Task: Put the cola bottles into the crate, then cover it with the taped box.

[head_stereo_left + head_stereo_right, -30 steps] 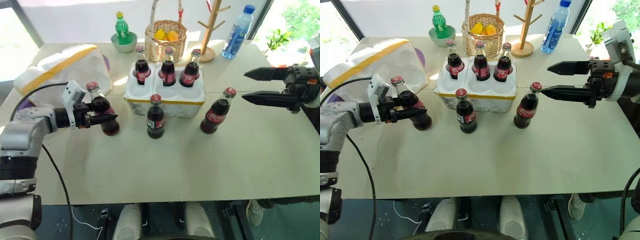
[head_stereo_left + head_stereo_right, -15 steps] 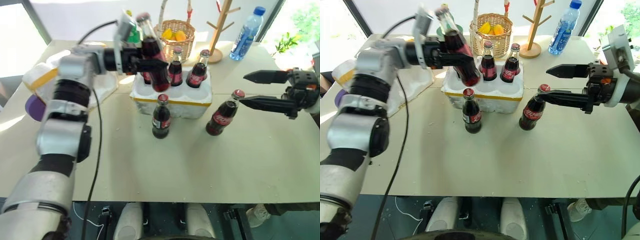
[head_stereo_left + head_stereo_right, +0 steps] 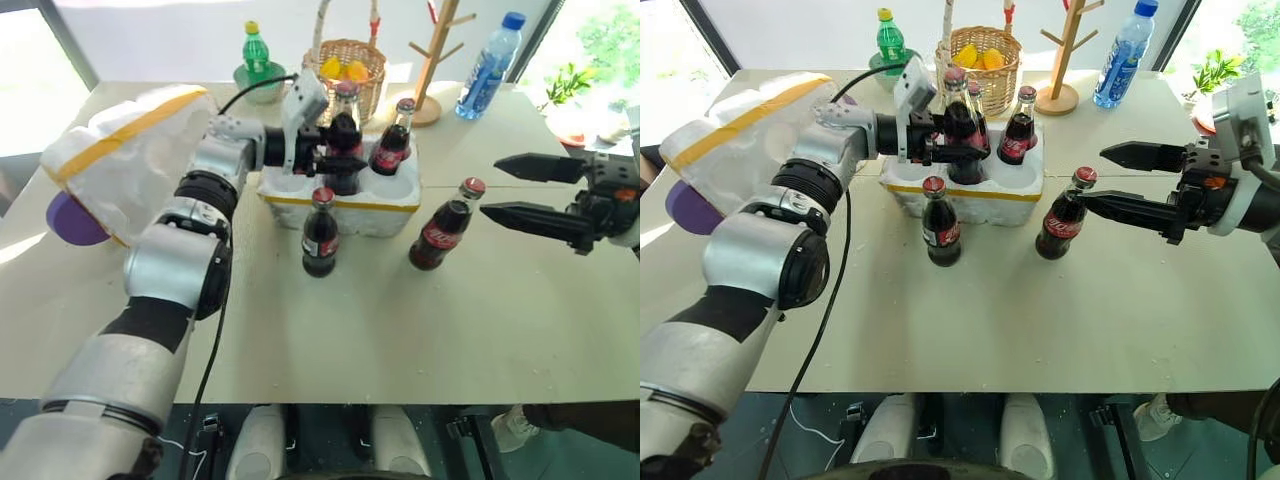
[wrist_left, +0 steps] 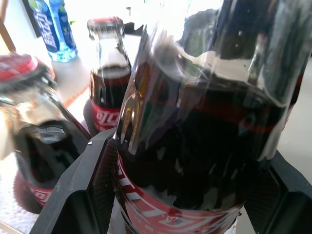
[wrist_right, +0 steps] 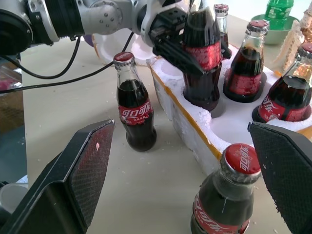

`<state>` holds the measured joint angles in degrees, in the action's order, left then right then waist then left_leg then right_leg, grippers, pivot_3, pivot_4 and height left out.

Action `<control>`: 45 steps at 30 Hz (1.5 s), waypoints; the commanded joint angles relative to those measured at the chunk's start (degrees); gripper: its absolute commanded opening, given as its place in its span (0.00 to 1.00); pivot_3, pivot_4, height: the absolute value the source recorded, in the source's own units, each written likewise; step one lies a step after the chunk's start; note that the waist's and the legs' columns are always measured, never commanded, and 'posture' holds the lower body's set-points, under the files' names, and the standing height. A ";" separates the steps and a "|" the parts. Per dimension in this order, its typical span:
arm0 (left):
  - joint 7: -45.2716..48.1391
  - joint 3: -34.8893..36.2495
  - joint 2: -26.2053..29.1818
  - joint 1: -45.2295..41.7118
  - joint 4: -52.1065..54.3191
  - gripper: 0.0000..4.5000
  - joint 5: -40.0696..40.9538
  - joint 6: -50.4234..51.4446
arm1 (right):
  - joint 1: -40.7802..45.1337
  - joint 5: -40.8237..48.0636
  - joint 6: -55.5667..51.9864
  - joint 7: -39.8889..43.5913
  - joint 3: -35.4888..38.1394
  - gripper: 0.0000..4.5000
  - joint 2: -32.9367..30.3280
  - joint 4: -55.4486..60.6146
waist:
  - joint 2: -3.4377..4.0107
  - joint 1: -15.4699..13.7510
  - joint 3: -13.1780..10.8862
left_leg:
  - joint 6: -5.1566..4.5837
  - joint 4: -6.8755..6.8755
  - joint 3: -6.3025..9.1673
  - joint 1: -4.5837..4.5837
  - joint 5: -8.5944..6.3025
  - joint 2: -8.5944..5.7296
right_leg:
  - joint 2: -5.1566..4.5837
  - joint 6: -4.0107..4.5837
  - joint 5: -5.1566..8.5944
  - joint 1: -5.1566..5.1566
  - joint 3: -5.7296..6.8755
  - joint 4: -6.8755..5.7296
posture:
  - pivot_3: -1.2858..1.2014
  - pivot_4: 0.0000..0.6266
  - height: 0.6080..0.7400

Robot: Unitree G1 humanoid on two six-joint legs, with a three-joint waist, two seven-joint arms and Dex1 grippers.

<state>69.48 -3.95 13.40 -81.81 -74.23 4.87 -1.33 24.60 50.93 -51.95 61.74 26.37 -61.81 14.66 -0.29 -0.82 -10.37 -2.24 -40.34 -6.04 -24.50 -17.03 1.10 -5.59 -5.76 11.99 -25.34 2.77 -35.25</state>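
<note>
White foam, head views: I saw the low white styrofoam crate (image 3: 340, 195) with my left gripper (image 3: 335, 155) clamped on a dark glass cola bottle (image 3: 962, 135), upright over the front middle well.
Left wrist: both pads gripped that bottle's label.
Right wrist: its base sat just inside the well; my right gripper (image 3: 1118, 180), spread empty, was nearest the red-capped bottle on the table (image 5: 228, 195).
Taped styrofoam box (image 3: 125, 155): left of the crate.

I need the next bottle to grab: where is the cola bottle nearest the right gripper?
In the left eye view the cola bottle stands on the table right of the crate, just left of the open right gripper.
</note>
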 commanded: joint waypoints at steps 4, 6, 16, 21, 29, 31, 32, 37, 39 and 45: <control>-0.10 0.48 -0.32 0.04 0.64 0.62 -2.97 -1.56 | 1.63 0.35 2.57 0.19 -0.10 1.00 0.14 -0.30 | 0.00 0.12 0.00 | 0.11 0.00 -0.01 -0.01 0.06 0.00 | 0.01 0.00 0.00 0.00 0.00 0.02 | 0.52 0.24 1.00; -0.26 0.36 -0.42 0.90 0.52 0.73 -3.87 -1.45 | 2.30 -0.01 3.29 0.36 -1.17 1.00 0.22 -0.90 | 0.00 0.12 0.00 | -0.08 0.00 0.00 0.01 -0.05 0.01 | 0.00 0.00 0.00 0.00 0.00 0.01 | 0.52 0.24 1.00; 4.63 4.17 6.20 2.41 3.65 0.99 -1.62 0.61 | 5.17 -0.67 5.40 1.47 -4.56 1.00 -0.10 -3.69 | 0.02 0.12 0.01 | -0.05 -0.02 -0.01 0.01 -0.03 0.04 | 0.01 0.00 0.00 0.01 0.00 -0.01 | 0.52 0.24 1.00; 17.13 6.03 14.18 3.84 12.37 0.99 2.47 9.30 | 5.52 -1.48 6.11 2.57 -5.50 1.00 -0.47 -4.47 | 0.03 0.21 0.02 | 0.18 -0.02 -0.02 0.02 0.10 0.08 | 0.03 0.00 0.00 0.00 0.00 -0.03 | 0.52 0.24 1.00; 22.78 -1.55 27.95 26.56 56.17 0.99 15.92 30.80 | 7.55 -2.73 6.77 5.25 -8.04 1.00 -0.69 -6.93 | 0.09 0.23 0.05 | 0.21 -0.02 -0.05 0.06 0.12 0.32 | 0.06 0.00 0.01 0.03 -0.05 -0.14 | 0.52 0.24 1.00; 20.42 -1.59 27.30 29.81 60.52 0.99 15.83 31.78 | 7.74 -2.84 6.78 5.69 -8.37 1.00 -0.77 -6.83 | 0.09 -0.22 0.05 | 0.22 -0.21 0.00 0.01 0.12 0.32 | 0.06 0.01 0.01 0.07 -0.01 -0.12 | 0.52 0.24 1.00; 18.47 -1.86 26.53 30.97 61.45 0.99 15.22 31.44 | 7.83 -2.84 6.71 5.72 -8.42 1.00 -0.78 -6.78 | 0.09 -0.29 0.04 | 0.20 -0.29 0.06 0.00 0.11 0.33 | 0.06 0.02 0.01 0.15 0.01 -0.11 | 0.52 0.24 1.00; 12.68 -3.80 22.33 33.95 62.07 0.99 12.65 28.05 | 8.32 -2.31 5.90 5.53 -8.08 1.00 -0.97 -6.47 | 0.09 0.10 0.05 | -0.26 -0.71 0.07 0.06 -0.16 0.31 | 0.03 0.04 0.02 0.40 0.00 -0.09 | 0.52 0.24 1.00; 11.49 -4.60 20.55 33.97 60.94 0.99 12.36 27.48 | 8.08 -2.22 5.68 5.32 -7.77 1.00 -1.03 -6.18 | 0.09 0.08 0.05 | -0.21 -0.70 0.07 0.07 -0.13 0.33 | 0.04 0.01 0.01 0.38 0.01 -0.13 | 0.52 0.24 1.00; 7.48 -7.75 14.85 32.97 54.24 0.99 8.30 20.94 | 6.80 -1.74 4.86 4.46 -6.59 1.00 -0.93 -4.84 | 0.11 0.01 0.06 | -0.07 -0.68 0.06 0.07 -0.04 0.35 | 0.09 0.00 0.00 0.35 0.03 -0.16 | 0.52 0.24 1.00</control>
<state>78.18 -11.51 28.84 -47.46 -19.09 13.96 21.72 31.08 48.19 -47.20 66.46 17.31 -61.83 8.18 -0.18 -0.80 -10.31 -2.33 -41.03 -5.98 -24.43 -17.09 1.45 -5.51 -5.76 11.99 -24.99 2.80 -35.40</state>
